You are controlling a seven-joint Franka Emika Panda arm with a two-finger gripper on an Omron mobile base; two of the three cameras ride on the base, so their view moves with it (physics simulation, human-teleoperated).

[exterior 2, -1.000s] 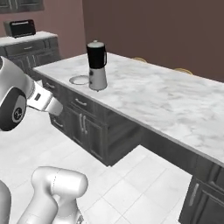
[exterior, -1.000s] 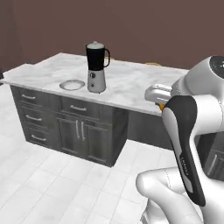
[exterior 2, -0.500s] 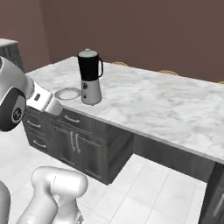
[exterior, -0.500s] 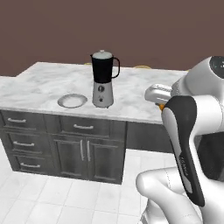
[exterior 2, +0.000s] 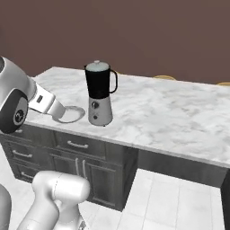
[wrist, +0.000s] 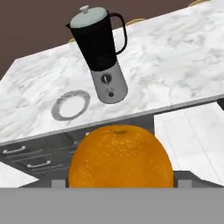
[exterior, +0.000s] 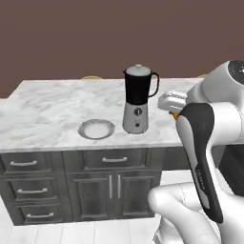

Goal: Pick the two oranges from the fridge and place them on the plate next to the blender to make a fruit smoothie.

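One orange (wrist: 120,156) sits right at the gripper (wrist: 118,183), pressed close against the hand camera so that it covers the lower middle of the hand view; the gripper appears closed around it, though the finger tips themselves are hidden behind the fruit and only two small grey stubs show at either side of its base. In the left base view a sliver of the same orange (exterior: 175,115) peeks out under the white hand (exterior: 172,101), which hangs off the near right edge of the bench (exterior: 43,114), to the right of the blender. Beyond the gripper and lower than it lies the marble-topped bench, and on it stand one blender (wrist: 99,52) and one plate (wrist: 70,104). The blender (exterior: 138,98) is upright, its pale lid on, its handle turned toward the gripper's side in the left base view. The plate (exterior: 96,129) lies flat just beside the blender's base, on the side away from the gripper, near but not touching it, close to the bench's front edge, and it holds nothing. In the right base view the plate (exterior 2: 72,114) is partly hidden behind the gripper's white hand, with the blender (exterior 2: 99,92) just past it. Under the bench top are dark drawers (exterior: 28,164) and cabinet doors (exterior: 112,190) with bar handles.
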